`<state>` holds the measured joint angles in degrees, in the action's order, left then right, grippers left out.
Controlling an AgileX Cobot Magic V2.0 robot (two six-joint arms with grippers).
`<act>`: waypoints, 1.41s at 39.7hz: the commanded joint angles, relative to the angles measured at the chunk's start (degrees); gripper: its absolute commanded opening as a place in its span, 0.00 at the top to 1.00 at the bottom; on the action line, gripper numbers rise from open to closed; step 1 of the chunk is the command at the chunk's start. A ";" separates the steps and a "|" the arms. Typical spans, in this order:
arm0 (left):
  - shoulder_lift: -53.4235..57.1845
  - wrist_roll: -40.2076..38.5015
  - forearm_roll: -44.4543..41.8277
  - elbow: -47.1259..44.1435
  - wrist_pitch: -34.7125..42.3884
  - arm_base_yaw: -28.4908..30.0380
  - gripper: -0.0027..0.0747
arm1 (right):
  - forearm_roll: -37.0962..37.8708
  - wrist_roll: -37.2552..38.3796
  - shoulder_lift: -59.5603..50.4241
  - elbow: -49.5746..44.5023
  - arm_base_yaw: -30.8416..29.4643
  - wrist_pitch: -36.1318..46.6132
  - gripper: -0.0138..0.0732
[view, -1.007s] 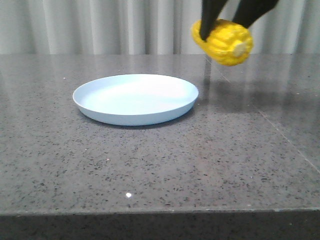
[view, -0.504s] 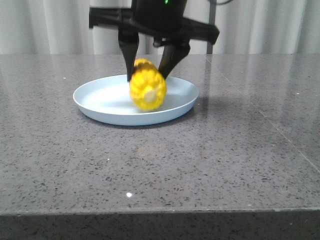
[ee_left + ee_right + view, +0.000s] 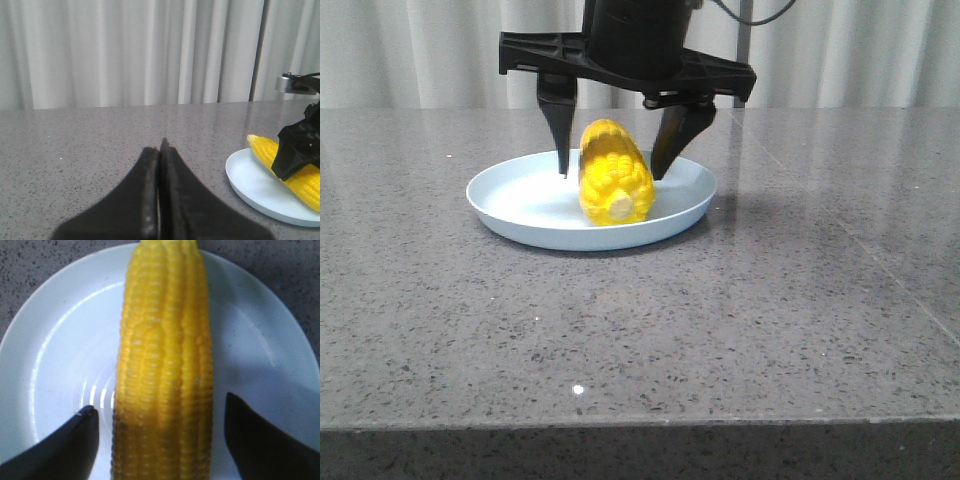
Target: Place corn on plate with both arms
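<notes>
The yellow corn point(image 3: 613, 175) lies on the pale blue plate point(image 3: 520, 200), stub end toward the front. My right gripper point(image 3: 612, 168) hangs over it, open, one finger on each side of the cob and not touching it. In the right wrist view the corn point(image 3: 165, 365) runs between the two dark fingertips point(image 3: 80, 440) over the plate point(image 3: 55, 350). My left gripper point(image 3: 159, 147) is shut and empty, high over the table, left of the plate point(image 3: 252, 182); the corn point(image 3: 295, 167) shows there too, partly behind the right gripper.
The plate stands on a dark speckled stone table point(image 3: 720, 320). Pale curtains point(image 3: 420, 50) hang behind it. A seam runs across the table at the right point(image 3: 880, 265).
The right gripper carried the corn from high at the right down onto the plate, then opened its fingers and let go. The corn now rests on the plate.
</notes>
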<state>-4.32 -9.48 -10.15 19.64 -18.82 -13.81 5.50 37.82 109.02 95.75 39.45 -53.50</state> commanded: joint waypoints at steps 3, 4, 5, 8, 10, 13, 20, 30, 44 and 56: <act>-0.75 0.02 -0.20 1.30 4.56 0.09 0.98 | 4.17 0.19 -7.18 3.35 -0.06 0.63 0.10; -0.75 0.02 -0.20 1.30 4.56 0.09 0.98 | 5.04 0.19 -7.79 3.66 -0.12 0.20 0.10; -0.75 0.02 -0.20 1.30 4.56 0.09 0.98 | 5.96 0.19 -8.62 4.06 -0.20 -0.30 0.10; -0.75 0.02 -0.20 1.30 4.56 0.09 0.98 | 8.30 0.12 -10.36 5.37 -1.66 -2.24 0.10; -0.75 0.02 -0.20 1.30 4.56 0.09 0.98 | 8.53 -0.76 -11.67 5.81 -3.37 -3.22 0.11; -0.75 0.02 -0.20 1.30 4.56 0.09 0.98 | 7.62 -3.36 -13.62 5.81 -6.66 -4.63 0.20; -0.75 0.02 -0.20 1.30 4.56 0.09 0.98 | 1.43 -10.43 -18.09 5.24 -14.36 -6.99 0.45; -0.75 0.02 -0.20 1.30 4.56 0.09 0.98 | -0.90 -18.77 -24.83 0.34 -26.02 -9.53 0.62; -0.75 0.02 -0.20 1.30 4.56 0.09 0.98 | -0.40 -21.53 -39.12 -17.82 -33.27 -4.41 0.91; -0.75 0.02 -0.20 1.30 4.56 0.09 0.98 | 3.90 -24.10 -60.11 -45.81 -33.15 13.27 0.92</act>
<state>-4.32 -9.48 -10.15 19.64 -18.82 -13.81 6.49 14.68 54.75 54.50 6.58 -48.63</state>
